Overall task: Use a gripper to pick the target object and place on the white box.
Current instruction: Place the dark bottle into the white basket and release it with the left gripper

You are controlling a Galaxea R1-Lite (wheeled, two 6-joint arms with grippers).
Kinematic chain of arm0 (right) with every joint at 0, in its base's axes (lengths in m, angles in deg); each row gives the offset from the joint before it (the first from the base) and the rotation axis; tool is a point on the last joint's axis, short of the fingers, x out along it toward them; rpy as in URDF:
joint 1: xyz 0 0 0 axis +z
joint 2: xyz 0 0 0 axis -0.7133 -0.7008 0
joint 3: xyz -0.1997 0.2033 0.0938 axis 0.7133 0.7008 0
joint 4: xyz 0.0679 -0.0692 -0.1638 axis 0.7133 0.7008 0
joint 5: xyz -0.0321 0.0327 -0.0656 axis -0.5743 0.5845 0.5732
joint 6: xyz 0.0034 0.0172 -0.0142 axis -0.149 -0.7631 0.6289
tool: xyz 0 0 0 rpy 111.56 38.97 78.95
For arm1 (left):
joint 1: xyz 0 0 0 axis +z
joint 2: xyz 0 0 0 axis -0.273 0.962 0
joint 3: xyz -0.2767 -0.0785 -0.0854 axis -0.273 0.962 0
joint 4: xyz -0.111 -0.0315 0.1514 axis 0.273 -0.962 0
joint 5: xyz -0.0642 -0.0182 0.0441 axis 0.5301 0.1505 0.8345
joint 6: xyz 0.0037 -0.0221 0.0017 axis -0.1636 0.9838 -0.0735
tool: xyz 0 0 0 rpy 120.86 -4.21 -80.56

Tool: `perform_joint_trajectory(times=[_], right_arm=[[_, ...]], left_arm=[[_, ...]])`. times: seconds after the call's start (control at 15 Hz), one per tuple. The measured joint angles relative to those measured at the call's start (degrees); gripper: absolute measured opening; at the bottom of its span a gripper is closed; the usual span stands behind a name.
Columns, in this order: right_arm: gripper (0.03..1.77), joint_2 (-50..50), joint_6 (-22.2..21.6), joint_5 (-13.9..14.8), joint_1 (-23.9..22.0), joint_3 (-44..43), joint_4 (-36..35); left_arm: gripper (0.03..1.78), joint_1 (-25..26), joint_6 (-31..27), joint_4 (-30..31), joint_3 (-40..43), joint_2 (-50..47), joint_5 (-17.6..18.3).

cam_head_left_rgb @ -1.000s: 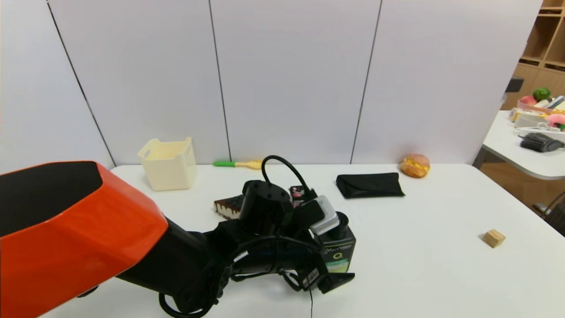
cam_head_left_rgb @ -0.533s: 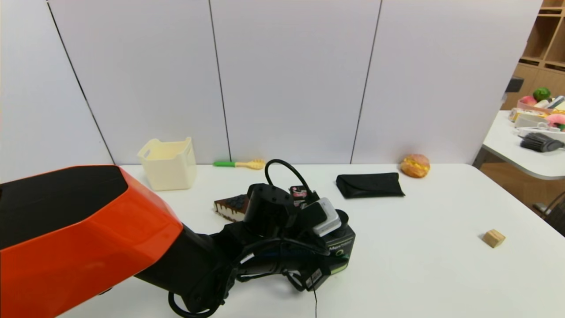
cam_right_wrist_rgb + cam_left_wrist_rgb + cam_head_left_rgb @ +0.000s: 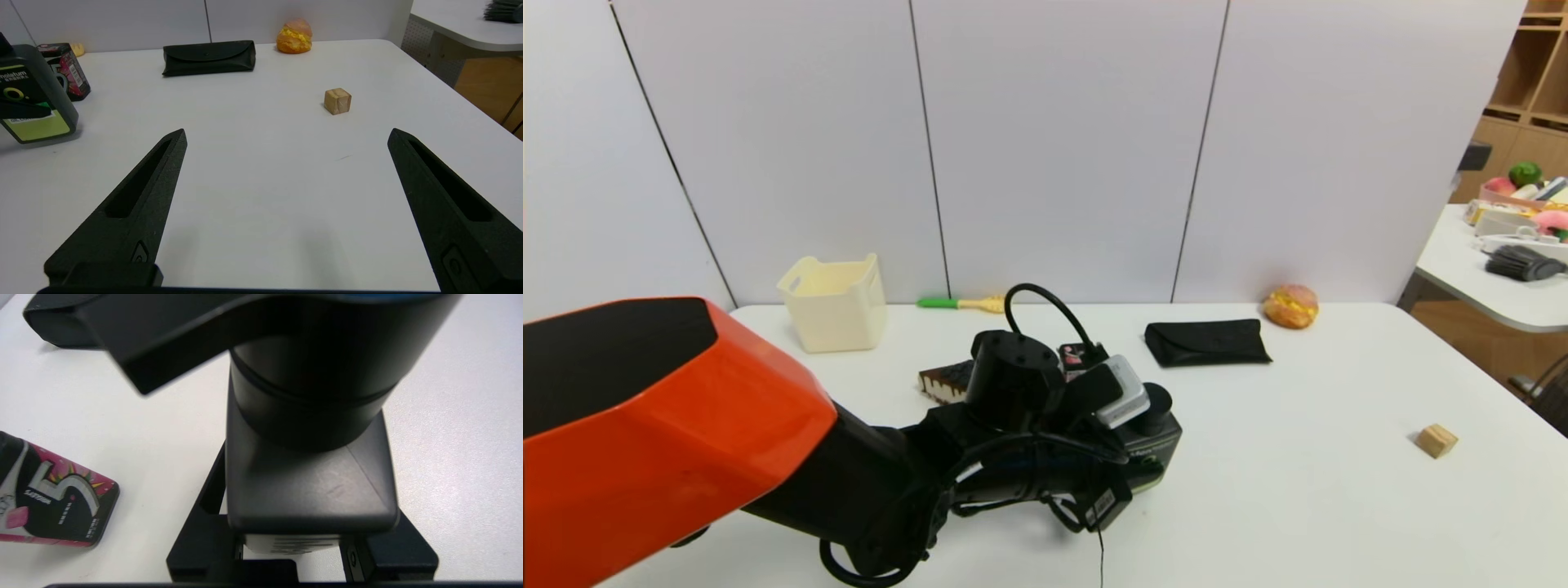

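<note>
1. Head view: see left gripper (image 3: 1150, 454) right of centre, over near part of table (image 3: 1298, 498), closed around black pump bottle (image 3: 1168, 447). Find bottle tilted, partly hidden by wrist hardware.
2. Same view: locate white basket (image 3: 837, 322) farther back on robot's left, near wall panels (image 3: 1070, 147), well apart from bottle. Note cake slice (image 3: 943, 382) between bottle and basket, partly covered by arm; also gum box (image 3: 1074, 359) just behind gripper, partly covered.
3. Same view, back of table: record green-handled utensil (image 3: 964, 304) near basket, black case (image 3: 1207, 342) farther right, then bun (image 3: 1290, 306). Note wooden cube (image 3: 1436, 440) well apart on the right; past table edge, see side table (image 3: 1445, 269) with dark brush (image 3: 1523, 263) and other items.
4. Left wrist view: observe pump head and shoulders of bottle between fingers, blocking much of the view. See gum box near, apart from gripper; black case farther off, partly behind pump spout.
5. Right wrist view: find right gripper (image 3: 287, 132) idle above near side of table, jaws wide apart, holding nothing. Observe left gripper's finger across bottle's label, with gum box just behind bottle. Cannot tell whether bottle touches table.
</note>
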Motion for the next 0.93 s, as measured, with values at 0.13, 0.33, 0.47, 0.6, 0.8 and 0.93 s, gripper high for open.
perform_joint_trajectory(times=[0.13, 0.33, 0.47, 0.6, 0.8, 0.93], right_arm=[[1.70, 0.0, 0.0, 0.0, 0.0, 0.0, 0.0], [1.70, 0.0, 0.0, 0.0, 0.0, 0.0, 0.0], [1.70, 0.0, 0.0, 0.0, 0.0, 0.0, 0.0], [1.70, 0.0, 0.0, 0.0, 0.0, 0.0, 0.0], [1.70, 0.0, 0.0, 0.0, 0.0, 0.0, 0.0], [1.70, 0.0, 0.0, 0.0, 0.0, 0.0, 0.0]], left_arm=[[0.63, 0.7, 1.4, -1.2, 0.4, -2.9, -0.2], [0.63, 4.2, 2.1, -4.5, 1.1, -8.5, -0.3], [0.63, 8.5, 1.9, -7.4, 1.3, -12.7, -0.4], [0.63, 13.2, 1.5, -9.5, 1.3, -16.3, -0.3], [0.63, 21.0, 1.5, -10.7, 1.4, -21.0, -0.3], [0.63, 26.0, 1.4, -11.1, 1.5, -22.9, -0.4]])
